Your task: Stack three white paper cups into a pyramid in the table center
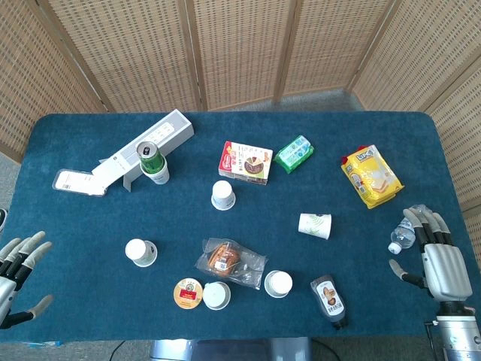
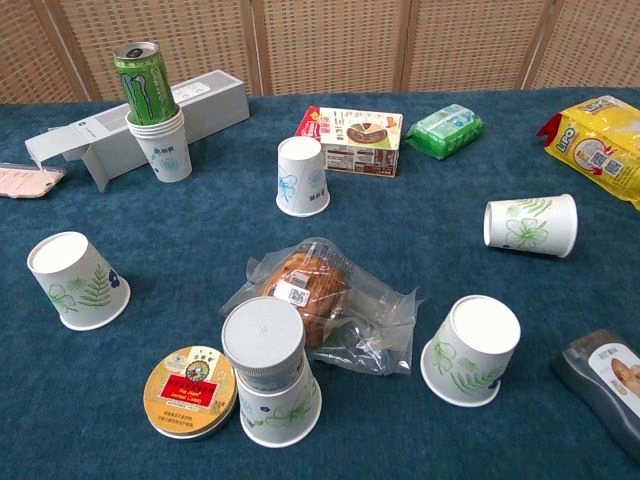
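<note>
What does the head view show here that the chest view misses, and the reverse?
Only the head view shows the left hand, the right hand and the water bottle beside it. Both views show the green can standing in stacked cups. Both show the tipped cup, the wrapped pastry and the yellow bag.

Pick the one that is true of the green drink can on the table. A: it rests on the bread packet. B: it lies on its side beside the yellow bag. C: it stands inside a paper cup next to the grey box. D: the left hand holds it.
C: the green can stands upright in a paper cup right by the grey box, far from both hands.
</note>
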